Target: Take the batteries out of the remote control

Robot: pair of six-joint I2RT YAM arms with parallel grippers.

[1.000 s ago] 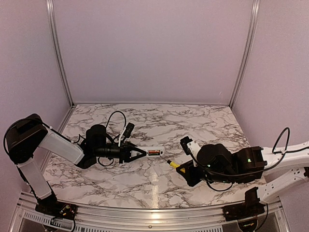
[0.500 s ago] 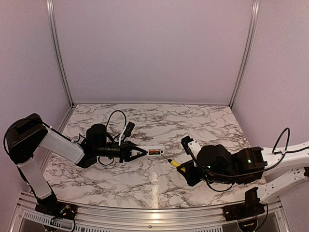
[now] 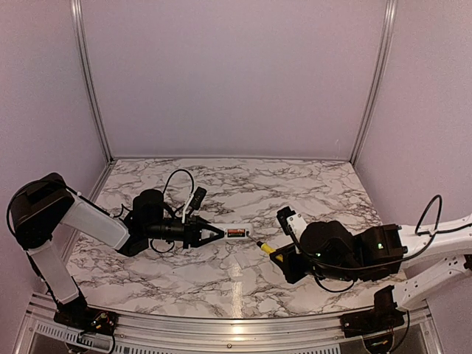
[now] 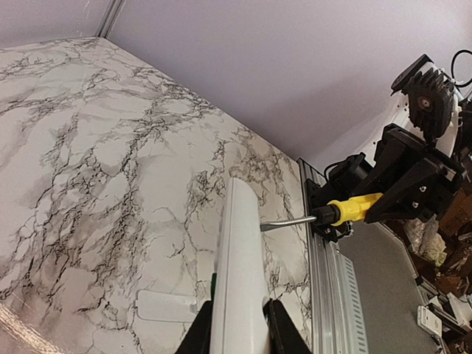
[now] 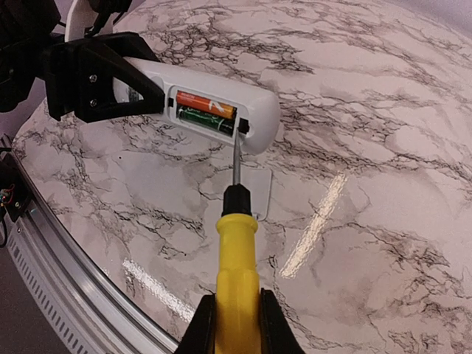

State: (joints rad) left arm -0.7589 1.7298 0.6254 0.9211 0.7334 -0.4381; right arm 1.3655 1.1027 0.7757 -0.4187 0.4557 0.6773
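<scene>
My left gripper (image 3: 212, 234) is shut on the white remote control (image 3: 234, 233) and holds it on its edge above the table; it also shows in the left wrist view (image 4: 237, 295) and the right wrist view (image 5: 214, 96). Its back compartment is open, with an orange-red battery (image 5: 205, 108) above a dark green battery (image 5: 206, 121). My right gripper (image 5: 236, 324) is shut on a yellow-handled screwdriver (image 5: 236, 273). The metal tip (image 5: 235, 147) touches the end of the compartment by the dark battery.
The white battery cover (image 5: 254, 188) lies flat on the marble table under the remote; it also shows in the left wrist view (image 4: 166, 306). The metal rail (image 3: 221, 324) runs along the table's near edge. Lilac walls enclose the table.
My right gripper has edged the screwdriver slightly right, so its tip now meets the remote's compartment. The left gripper and remote hold still.
</scene>
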